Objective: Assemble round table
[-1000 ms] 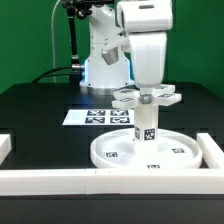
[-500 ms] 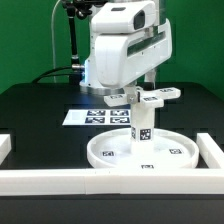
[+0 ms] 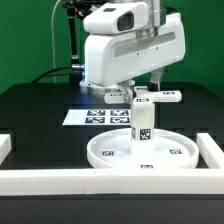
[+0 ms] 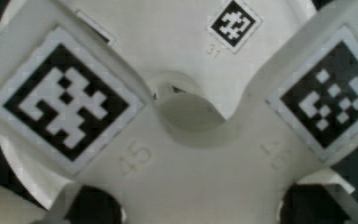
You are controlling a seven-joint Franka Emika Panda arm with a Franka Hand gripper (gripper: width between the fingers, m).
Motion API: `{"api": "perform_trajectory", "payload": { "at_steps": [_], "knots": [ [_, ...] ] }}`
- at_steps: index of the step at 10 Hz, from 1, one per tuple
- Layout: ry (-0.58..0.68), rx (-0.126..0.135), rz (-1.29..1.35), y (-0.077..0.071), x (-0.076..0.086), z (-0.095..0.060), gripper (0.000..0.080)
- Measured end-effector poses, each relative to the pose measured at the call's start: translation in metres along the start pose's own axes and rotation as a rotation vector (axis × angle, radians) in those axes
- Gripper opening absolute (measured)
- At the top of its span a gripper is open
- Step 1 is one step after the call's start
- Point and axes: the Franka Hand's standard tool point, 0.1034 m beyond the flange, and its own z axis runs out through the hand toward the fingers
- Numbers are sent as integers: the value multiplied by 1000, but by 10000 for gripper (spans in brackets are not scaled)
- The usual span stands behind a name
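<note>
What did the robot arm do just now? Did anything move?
The tool, clamped on the cross-shaped base, twisted around and turned that base with it on top of the leg. Which way it spun is hard to tell. Nothing was let go. The leg and the round disc shifted slightly left; the marker board stayed put.

Green wall (image 3: 30,40) fills back, 12 o'clock. Black worktop (image 3: 40,112) spreads below, evenly lit, faint sheen. White border rails (image 3: 60,181) edge worktop: long one at 6 o'clock, short ends at 3 and 9 o'clock. Marker board (image 3: 80,117) lies flat mid-worktop.
</note>
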Motion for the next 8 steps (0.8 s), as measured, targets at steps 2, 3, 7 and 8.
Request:
{"api": "perform_trajectory", "payload": {
  "at_steps": [2,3,7,8],
  "knots": [
    [28,32,239,1,-1,1,443],
    [44,43,335,1,-2,1,443],
    [70,54,680,-1,0,1,443],
    [68,57,740,-1,0,1,443]
  ]
}}
